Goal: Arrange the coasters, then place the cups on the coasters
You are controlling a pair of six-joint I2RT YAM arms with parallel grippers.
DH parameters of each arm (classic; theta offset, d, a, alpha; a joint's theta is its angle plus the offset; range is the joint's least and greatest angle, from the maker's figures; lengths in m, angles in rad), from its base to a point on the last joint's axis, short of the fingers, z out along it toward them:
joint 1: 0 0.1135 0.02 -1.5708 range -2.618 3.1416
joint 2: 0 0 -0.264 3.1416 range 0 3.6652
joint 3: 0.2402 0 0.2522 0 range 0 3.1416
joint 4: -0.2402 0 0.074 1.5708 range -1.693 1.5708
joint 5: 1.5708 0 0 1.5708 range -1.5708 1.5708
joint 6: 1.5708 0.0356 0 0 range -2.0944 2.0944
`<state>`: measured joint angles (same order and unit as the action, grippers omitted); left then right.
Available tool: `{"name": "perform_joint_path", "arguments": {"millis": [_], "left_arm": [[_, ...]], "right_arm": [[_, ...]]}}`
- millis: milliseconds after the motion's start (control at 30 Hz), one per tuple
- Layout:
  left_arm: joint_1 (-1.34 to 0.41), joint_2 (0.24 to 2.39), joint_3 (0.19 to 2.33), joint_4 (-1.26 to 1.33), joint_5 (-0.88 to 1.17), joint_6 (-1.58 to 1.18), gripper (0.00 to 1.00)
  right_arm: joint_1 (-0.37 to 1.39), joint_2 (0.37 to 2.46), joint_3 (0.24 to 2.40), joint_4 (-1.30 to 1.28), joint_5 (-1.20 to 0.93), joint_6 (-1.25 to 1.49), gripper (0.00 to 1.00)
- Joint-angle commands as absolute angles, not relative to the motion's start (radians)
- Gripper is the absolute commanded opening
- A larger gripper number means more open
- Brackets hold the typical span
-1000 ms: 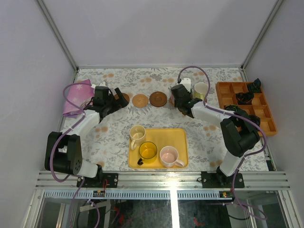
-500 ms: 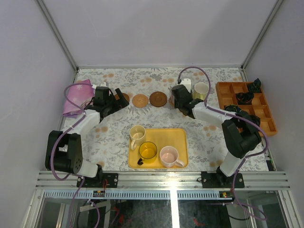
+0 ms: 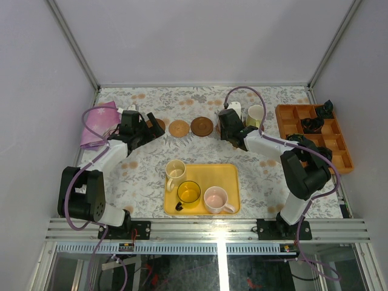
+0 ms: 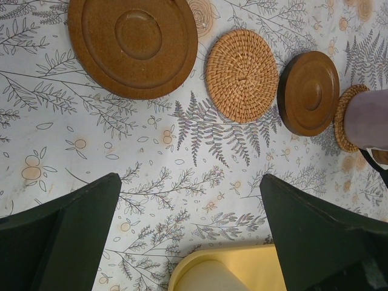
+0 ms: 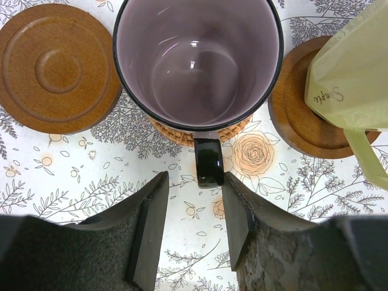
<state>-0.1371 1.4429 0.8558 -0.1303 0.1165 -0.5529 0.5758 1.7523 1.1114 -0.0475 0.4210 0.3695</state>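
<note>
A grey-purple cup [image 5: 197, 60] stands on a woven coaster [image 5: 176, 134]. Its black handle [image 5: 209, 160] reaches in between the tips of my right gripper [image 5: 194, 179], which is open, the left finger clear of the handle. Beside it a pale green cup [image 5: 351, 73] rests on a dark wooden coaster [image 5: 297, 115], and a bare brown coaster [image 5: 57, 66] lies on the other side. My left gripper [image 4: 190, 179] hangs wide open and empty above the cloth, near a brown coaster [image 4: 133, 45], a woven one [image 4: 242, 76] and a dark one [image 4: 309, 91]. Cream [image 3: 175, 170], yellow [image 3: 189, 193] and pink [image 3: 216, 199] cups sit in the yellow tray [image 3: 230, 173].
An orange compartment tray [image 3: 315, 136] with small black objects stands at the right edge. A pink cloth [image 3: 97, 124] lies at the far left, close to my left arm. Walls enclose the table on three sides.
My right gripper has shifted slightly back toward me over the grey-purple cup. The left arm has not moved.
</note>
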Motion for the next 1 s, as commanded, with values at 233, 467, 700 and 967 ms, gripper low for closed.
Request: {"name": "perform_joint_path", "arguments": {"millis": [233,467,700,967], "left_arm": [[-0.141,1.455,0.884,-0.124,0.123,-0.554,0.98],[-0.141,1.458,0.886,-0.129,0.122,-0.549,0.98],[-0.141,1.437,0.882,-0.147,0.108,-0.54,0.98],[-0.141,1.418,0.874,-0.147,0.117,-0.547,0.98]], "right_arm": [[0.572,1.751,1.152,-0.044,0.421,0.378,0.48],[0.572,1.674,1.123,-0.09,0.465,0.401,0.55],[0.573,1.491,1.105,-0.224,0.432,0.318,0.78],[0.572,1.204,1.003,-0.46,0.116,0.194,0.8]]}}
